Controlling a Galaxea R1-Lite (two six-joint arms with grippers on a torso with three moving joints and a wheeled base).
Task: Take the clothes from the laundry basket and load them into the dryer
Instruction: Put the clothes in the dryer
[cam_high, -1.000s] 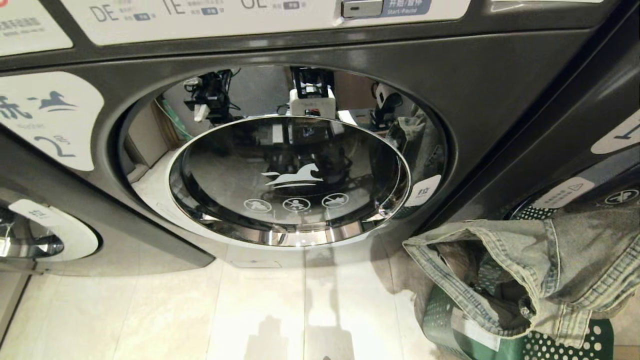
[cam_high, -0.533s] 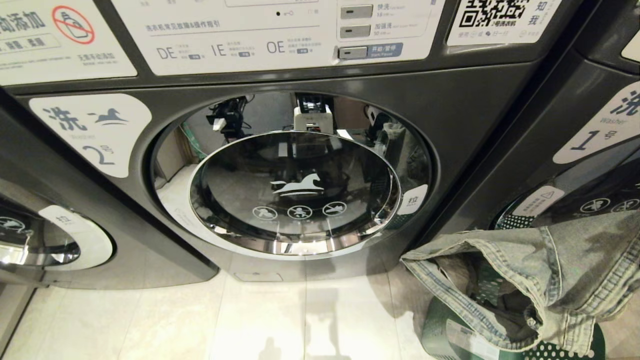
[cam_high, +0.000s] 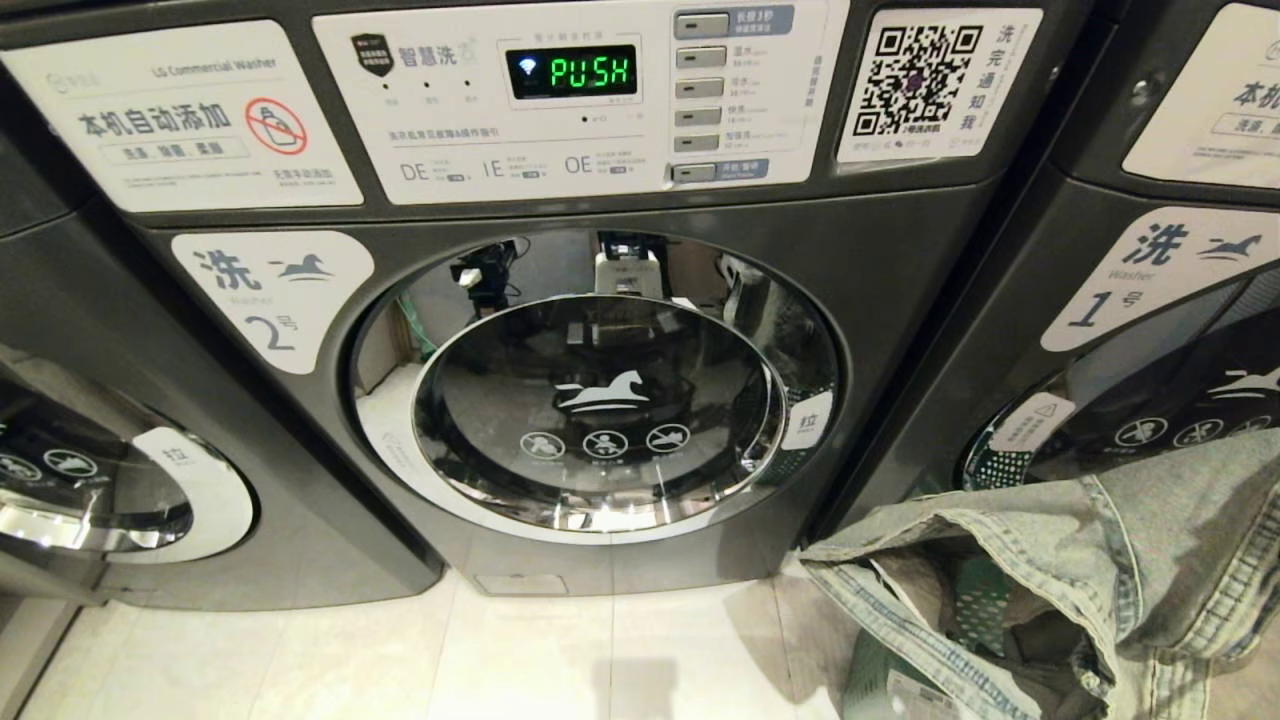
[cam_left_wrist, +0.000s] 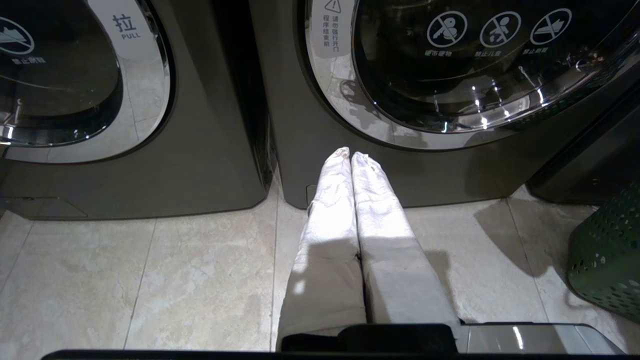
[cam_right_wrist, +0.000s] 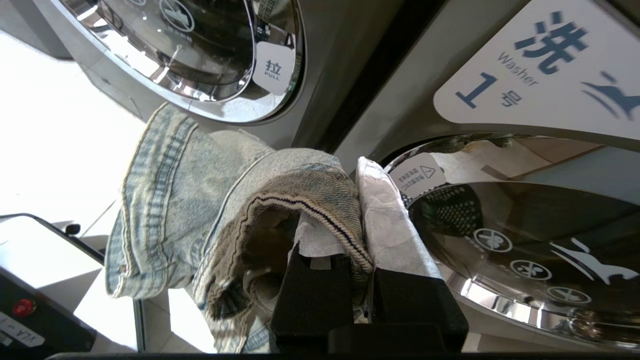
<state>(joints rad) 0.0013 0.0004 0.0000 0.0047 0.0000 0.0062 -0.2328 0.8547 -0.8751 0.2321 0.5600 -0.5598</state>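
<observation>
View has tilted up to washer 2's control panel (cam_high: 580, 100), door (cam_high: 598, 412) closed; right gripper (cam_right_wrist: 345, 200) pinches denim jacket (cam_right_wrist: 210, 200) over green basket (cam_left_wrist: 607, 260), left gripper (cam_left_wrist: 351, 156) closed empty.

Laundromat setting. Floor (cam_high: 300, 650) is beige glossy tile with thin grout lines, bright glare patches in the wrist views. Row of dark grey front-loaders stands flush side by side on it. Left machine (cam_high: 90, 470): only part of its round chromed door shows, door shut. Right machine (cam_high: 1150, 280): white label "Washer 1", chrome door ring, warning icons on the glass. White panel (cam_high: 180, 110) with a no-detergent icon and QR sticker (cam_high: 935, 80) sit along the top fascia. Overhead light, reflections on all door glass.
</observation>
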